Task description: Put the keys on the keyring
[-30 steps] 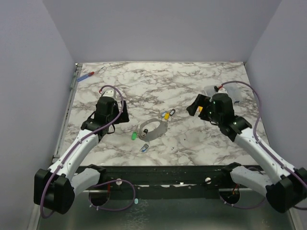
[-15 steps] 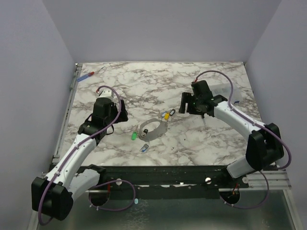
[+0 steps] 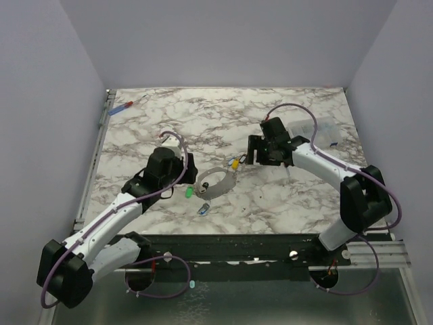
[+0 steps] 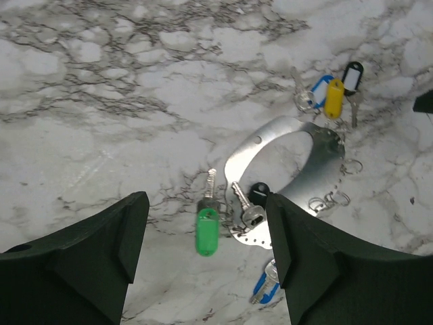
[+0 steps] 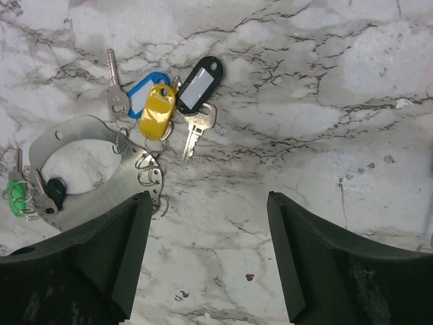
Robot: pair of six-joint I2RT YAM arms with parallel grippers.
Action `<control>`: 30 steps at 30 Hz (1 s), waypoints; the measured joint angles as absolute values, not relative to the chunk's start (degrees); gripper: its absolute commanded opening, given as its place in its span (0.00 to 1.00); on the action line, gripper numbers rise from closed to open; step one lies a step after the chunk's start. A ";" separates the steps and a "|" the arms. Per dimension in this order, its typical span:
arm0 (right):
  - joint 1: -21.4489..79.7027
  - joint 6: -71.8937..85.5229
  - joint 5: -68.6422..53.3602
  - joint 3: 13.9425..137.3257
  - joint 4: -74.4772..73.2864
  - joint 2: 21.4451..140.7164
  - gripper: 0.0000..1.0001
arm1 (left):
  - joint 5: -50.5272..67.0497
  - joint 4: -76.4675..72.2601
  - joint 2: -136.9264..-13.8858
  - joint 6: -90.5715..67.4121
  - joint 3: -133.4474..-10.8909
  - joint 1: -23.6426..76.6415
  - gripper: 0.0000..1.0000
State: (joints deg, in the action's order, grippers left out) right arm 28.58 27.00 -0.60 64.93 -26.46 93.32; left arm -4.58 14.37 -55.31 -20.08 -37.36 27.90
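High rear overview, wrist close-ups sharing keyring (image 4: pixel 323 162)

Marble-patterned table (image 3: pixel 270 198), plain lavender walls (image 3: pixel 223 40)

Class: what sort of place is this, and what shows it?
Probably a robotics lab test cell: left arm and right arm bolted to a marble-patterned table, plain lilac walls enclosing it, keys laid out.
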 measured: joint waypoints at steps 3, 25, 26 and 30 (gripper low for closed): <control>28.82 28.80 1.50 58.85 -23.77 88.12 0.79 | -4.19 12.62 -55.29 -19.86 -36.01 32.99 0.70; 37.17 11.92 -19.49 17.02 27.42 65.39 0.75 | -3.84 -8.45 -43.51 10.04 -18.13 43.27 0.62; 37.69 10.87 -19.84 16.91 29.54 66.65 0.73 | -3.86 -8.97 -42.17 11.00 -17.74 43.27 0.61; 41.63 3.99 -19.68 17.91 34.92 71.22 0.67 | -3.88 -10.50 -39.38 13.78 -17.17 43.27 0.58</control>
State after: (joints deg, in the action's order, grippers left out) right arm 41.63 3.99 -19.68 17.91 34.92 71.22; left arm -3.88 -10.50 -39.38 13.78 -17.17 43.27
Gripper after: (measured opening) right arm 0.718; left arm 0.606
